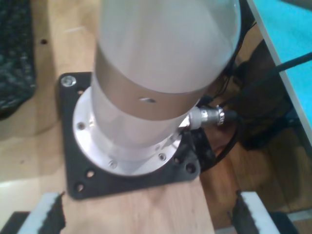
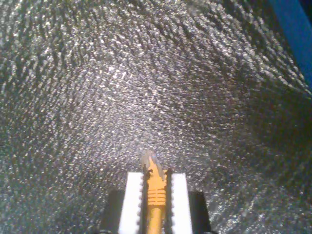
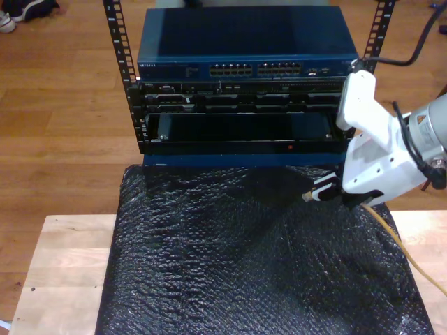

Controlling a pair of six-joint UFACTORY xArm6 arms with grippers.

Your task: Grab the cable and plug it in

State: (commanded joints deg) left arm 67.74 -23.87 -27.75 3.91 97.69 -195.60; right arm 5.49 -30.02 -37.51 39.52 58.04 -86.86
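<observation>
Table: pale wooden top (image 3: 59,265), its bare boards showing at both edges of the exterior view.
Covering: black bubble-textured sheet (image 3: 237,265) spread across the middle.
Arm mount: black base plate (image 1: 78,165) bolted to the wood.

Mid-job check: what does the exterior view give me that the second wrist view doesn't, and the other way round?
Exterior view alone: the blue switch with its row of ports, the rack under it, and the wooden bench.
Second wrist view alone: the clear plug close up, poking past the white pads.
Both: my second gripper shut on the cable above the black mat.
</observation>
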